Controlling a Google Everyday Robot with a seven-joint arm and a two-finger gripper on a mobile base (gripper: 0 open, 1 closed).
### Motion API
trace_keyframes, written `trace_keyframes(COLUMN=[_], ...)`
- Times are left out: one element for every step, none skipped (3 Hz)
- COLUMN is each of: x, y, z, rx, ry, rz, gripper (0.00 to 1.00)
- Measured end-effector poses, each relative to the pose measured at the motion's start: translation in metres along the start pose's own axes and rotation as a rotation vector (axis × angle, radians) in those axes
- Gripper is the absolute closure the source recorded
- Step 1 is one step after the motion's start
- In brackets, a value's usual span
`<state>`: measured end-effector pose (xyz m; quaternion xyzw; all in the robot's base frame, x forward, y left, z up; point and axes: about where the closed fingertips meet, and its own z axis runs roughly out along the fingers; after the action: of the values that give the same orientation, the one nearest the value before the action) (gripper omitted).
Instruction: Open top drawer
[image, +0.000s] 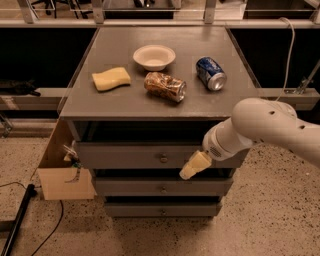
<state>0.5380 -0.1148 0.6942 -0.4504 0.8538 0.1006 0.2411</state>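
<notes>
While the gripper (195, 165) hangs just lower right of the knob (163, 159) on the top drawer (120, 156), mid-frame, it should shift left, grip squarely and pull straight out. Whether it is apart or together, I cannot tell.

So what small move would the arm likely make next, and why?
Probably a short shift of the gripper to the left and slightly up, toward the round knob at the centre of the top drawer. The gripper hangs in front of the drawer, just right of and below the knob, apparently not on it, so it has nothing to pull.
</notes>
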Motion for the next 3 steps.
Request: trace_keyframes(x=[0.013, 0.009, -0.007], y=[-0.009, -0.026, -0.044], z=[0.004, 0.013, 0.017], rx=[0.041, 0.062, 0.091], ry=[-0.015, -0.015, -0.010], rz=[0.016, 0.015, -0.017], gripper=[0.00, 0.00, 0.00])
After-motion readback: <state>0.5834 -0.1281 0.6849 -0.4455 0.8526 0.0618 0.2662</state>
